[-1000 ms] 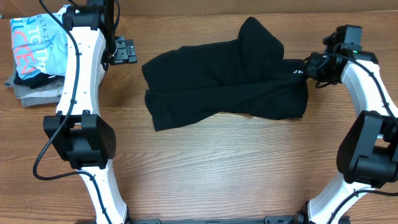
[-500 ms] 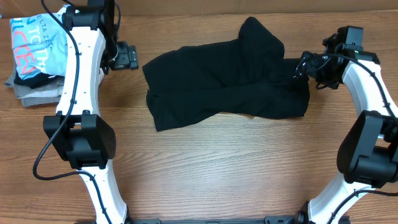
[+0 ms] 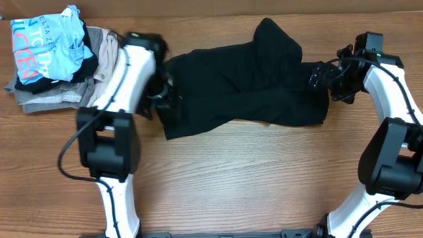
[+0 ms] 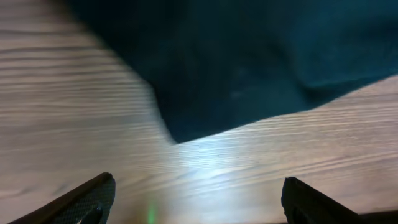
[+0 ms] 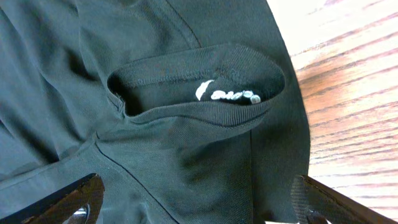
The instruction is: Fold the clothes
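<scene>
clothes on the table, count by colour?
Black: 2, the black garment spread mid-table and one in the pile under the light blue shirt
Light blue: 1, the light blue shirt on top of the pile at the corner
Grey: 1, the grey garment low in that pile
Beige: 1, the beige garment beside it
Total: 5

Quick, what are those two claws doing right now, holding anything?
Left gripper: open, holding nothing, beside the black shirt's corner.
Right gripper: open, holding nothing, above its collar.
</scene>
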